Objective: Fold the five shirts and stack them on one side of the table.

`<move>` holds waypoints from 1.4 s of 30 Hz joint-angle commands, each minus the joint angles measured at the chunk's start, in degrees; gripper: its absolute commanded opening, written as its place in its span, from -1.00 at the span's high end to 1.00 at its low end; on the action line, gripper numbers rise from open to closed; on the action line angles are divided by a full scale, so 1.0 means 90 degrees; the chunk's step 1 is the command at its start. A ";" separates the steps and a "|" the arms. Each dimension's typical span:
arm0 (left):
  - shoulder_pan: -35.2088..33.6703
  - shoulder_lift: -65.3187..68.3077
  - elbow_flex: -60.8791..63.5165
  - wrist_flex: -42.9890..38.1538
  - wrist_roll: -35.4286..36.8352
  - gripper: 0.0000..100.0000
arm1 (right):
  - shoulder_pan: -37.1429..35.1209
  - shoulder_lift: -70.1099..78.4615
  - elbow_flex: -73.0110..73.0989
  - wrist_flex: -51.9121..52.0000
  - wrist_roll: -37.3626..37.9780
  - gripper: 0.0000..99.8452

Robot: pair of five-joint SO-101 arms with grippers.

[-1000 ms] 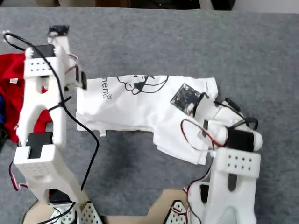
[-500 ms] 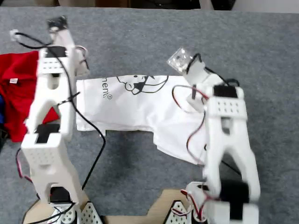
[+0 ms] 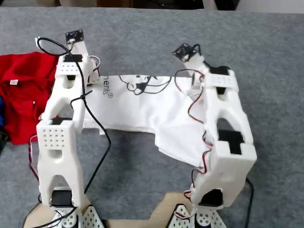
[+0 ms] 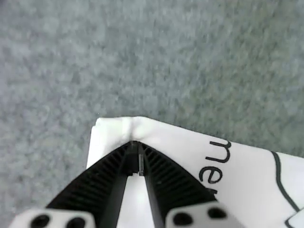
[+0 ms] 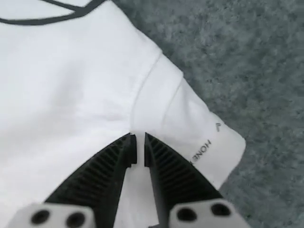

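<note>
Left fingers (image 4: 107, 178) pinch a white shirt (image 3: 142, 107) corner; right fingers are slightly apart over the shirt near a sleeve seam

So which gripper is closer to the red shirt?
Left. The left gripper is at the corner of the white shirt nearest the red shirt; the right gripper is over the shirt near a sleeve seam, farther away.

From my end I see a grey, felt-like fabric table cover (image 3: 142, 33) across the whole work surface, and both wrist cameras show its fuzzy nap (image 4: 142, 47) (image 5: 251, 57). At the near edge lies a flat tan board (image 3: 160, 214) with angled cut-outs. Past the far edge runs a thin strip (image 3: 142, 3) of the room - mostly dark, too narrow to make out.
</note>
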 commanded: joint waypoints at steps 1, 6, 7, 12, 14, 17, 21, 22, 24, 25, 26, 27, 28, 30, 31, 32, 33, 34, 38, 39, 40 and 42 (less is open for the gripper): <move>-0.0166 0.0249 -0.0674 -0.0059 0.0000 0.96 | 0.0357 0.0122 -0.0484 -0.0049 0.0098 0.90; -0.0254 0.0357 -0.0928 -0.0059 -0.0010 0.96 | 0.0405 0.0347 -0.0542 -0.0088 0.0352 0.91; -0.0293 0.0357 -0.0928 -0.0059 -0.0010 0.96 | 0.0396 0.0376 -0.0571 -0.0088 0.0371 0.92; -0.0488 0.0376 -0.1192 -0.0059 -0.0010 0.96 | 0.0415 0.0444 -0.0689 -0.0059 0.0371 0.99; -0.0537 0.0376 -0.1319 -0.0059 -0.0010 0.96 | 0.0415 0.0444 -0.0708 -0.0059 0.0371 0.99; -0.0625 0.0357 -0.1436 -0.0049 -0.0010 0.95 | 0.0415 0.0337 -0.0708 0.0098 0.0313 0.99; -0.0576 0.0190 -0.1934 0.0567 -0.0010 0.94 | 0.0249 -0.0650 -0.0581 0.0567 0.0098 0.99; -0.0547 0.0142 -0.2188 0.0830 -0.0010 0.92 | 0.0200 -0.0884 -0.0444 0.0498 0.0068 0.99; -0.0479 0.0054 -0.2686 0.1299 -0.0010 0.86 | 0.0093 -0.1333 -0.0181 0.0410 0.0068 0.99; -0.0459 0.0015 -0.2930 0.1504 -0.0010 0.82 | 0.0034 -0.1529 -0.0083 0.0420 0.0068 0.99; -0.0430 -0.0015 -0.3155 0.1758 -0.0010 0.80 | -0.0005 -0.1734 0.0024 0.0440 0.0068 0.99; -0.0381 -0.0015 -0.3409 0.2032 -0.0010 0.79 | -0.0034 -0.1919 0.0142 0.0449 0.0078 0.99; -0.0322 -0.0015 -0.3663 0.2354 -0.0010 0.79 | -0.0044 -0.2095 0.0269 0.0449 0.0068 0.99; -0.0186 0.0044 -0.4044 0.3038 -0.0088 0.79 | -0.0044 -0.2398 0.0552 0.0449 0.0068 0.99; -0.0068 0.0054 -0.4132 0.3389 -0.0264 0.79 | -0.0024 -0.2545 0.0708 0.0449 0.0059 0.99; 0.0059 0.0073 -0.4112 0.3702 -0.0400 0.80 | -0.0015 -0.2691 0.0874 0.0449 0.0059 0.99; 0.0195 0.0132 -0.4054 0.3946 -0.0508 0.83 | -0.0015 -0.2828 0.1050 0.0440 0.0059 0.99; 0.0283 0.0190 -0.4024 0.4132 -0.0557 0.90 | -0.0015 -0.2935 0.1216 0.0410 0.0020 0.99; 0.0371 0.0444 -0.4024 0.4327 -0.0567 0.97 | 0.0024 -0.3140 0.1675 0.0059 -0.0254 0.99; 0.0371 0.0523 -0.4024 0.4327 -0.0586 0.96 | 0.0073 -0.3131 0.1724 -0.0098 -0.0283 0.98; 0.0371 0.0611 -0.4024 0.4327 -0.0596 0.96 | 0.0103 -0.3111 0.1763 -0.0274 -0.0274 0.98; 0.0361 0.0777 -0.4073 0.4327 -0.0596 0.96 | 0.0112 -0.3033 0.1763 -0.0615 -0.0254 0.91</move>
